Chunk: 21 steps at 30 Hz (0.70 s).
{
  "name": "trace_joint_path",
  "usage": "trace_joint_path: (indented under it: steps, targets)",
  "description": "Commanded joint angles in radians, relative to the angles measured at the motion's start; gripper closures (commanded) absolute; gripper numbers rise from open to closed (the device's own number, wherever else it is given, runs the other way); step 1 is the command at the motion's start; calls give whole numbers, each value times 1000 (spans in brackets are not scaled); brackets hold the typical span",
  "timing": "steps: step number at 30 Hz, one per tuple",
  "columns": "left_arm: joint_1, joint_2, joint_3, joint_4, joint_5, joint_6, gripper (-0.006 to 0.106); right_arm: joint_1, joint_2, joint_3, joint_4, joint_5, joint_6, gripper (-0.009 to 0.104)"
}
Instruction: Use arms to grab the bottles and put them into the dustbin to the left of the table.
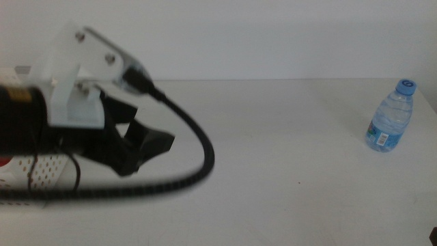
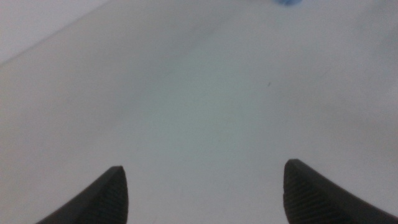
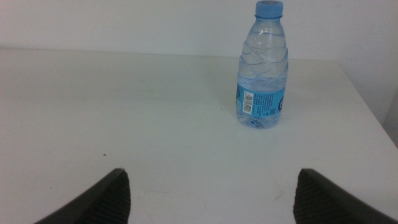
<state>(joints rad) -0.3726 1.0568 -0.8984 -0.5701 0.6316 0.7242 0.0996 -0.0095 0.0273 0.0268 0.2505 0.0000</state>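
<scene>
Left gripper (image 1: 140,147) sits at 9 o'clock over the table beside the dustbin (image 1: 41,171), jaws spread wide and holding nothing. Water bottle (image 1: 390,116) stands upright at 3 o'clock on the table (image 1: 273,171), well apart from it. Right gripper (image 3: 211,193), also wide and empty, faces the bottle; likely next is a straight approach and closing around its body.

Plain white wall (image 1: 273,34) behind, soft even light, no shadows.

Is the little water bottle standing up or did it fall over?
Standing up. The water bottle sits on its base on the table with its blue cap on top, and no hand touches it.
</scene>
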Motion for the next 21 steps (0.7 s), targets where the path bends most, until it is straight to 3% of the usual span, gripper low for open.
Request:
trace_joint_path:
  steps: [1,6,9,15,21]
  targets:
    - [-41,-55,16,97,-99,-154,24,-5,-28,-7,-6,-73,-8,16]
    - [-159,-162,162,430,-306,-597,24,-5,-28,-7,-6,-73,-8,16]
    - [-219,-227,266,544,-449,-808,24,-5,-28,-7,-6,-73,-8,16]
    - [-230,-304,411,555,-632,-883,24,-5,-28,-7,-6,-73,-8,16]
    - [-230,-322,432,556,-639,-883,24,-5,-28,-7,-6,-73,-8,16]
